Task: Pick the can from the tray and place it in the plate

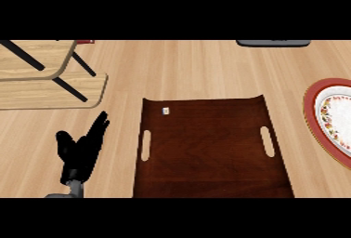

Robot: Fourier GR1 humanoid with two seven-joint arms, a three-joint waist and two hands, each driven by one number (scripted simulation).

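On the wooden counter (198,65), dead centre, sits a dark brown wooden tray (209,153) with a slot handle (145,145) cut in its left side and another (267,142) in its right. Tray surface looks bare apart from one tiny pale speck (165,110) near its top-left corner; too small to tell what it is. No can visible anywhere I can see, neither on the tray nor on the plate, so I can't say where it is. Plate (329,121) lies at the right edge, partly cut off: red rim, white centre, patterned ring between them. It's apart from the tray, bare counter between the two. Left hand (81,148) shows just left of the tray, low in the view: black, fingers straight and spread upward, thumb out to the side, holding nothing, not touching the tray. Grey forearm stub (72,188) below it. Right hand isn't in sight. Upper left: light wooden boards (41,79) stacked at an angle, with black bars (48,74) crossing over them. Top edge, right of centre: a dark grey object (273,42), mostly cut off, can't identify it.
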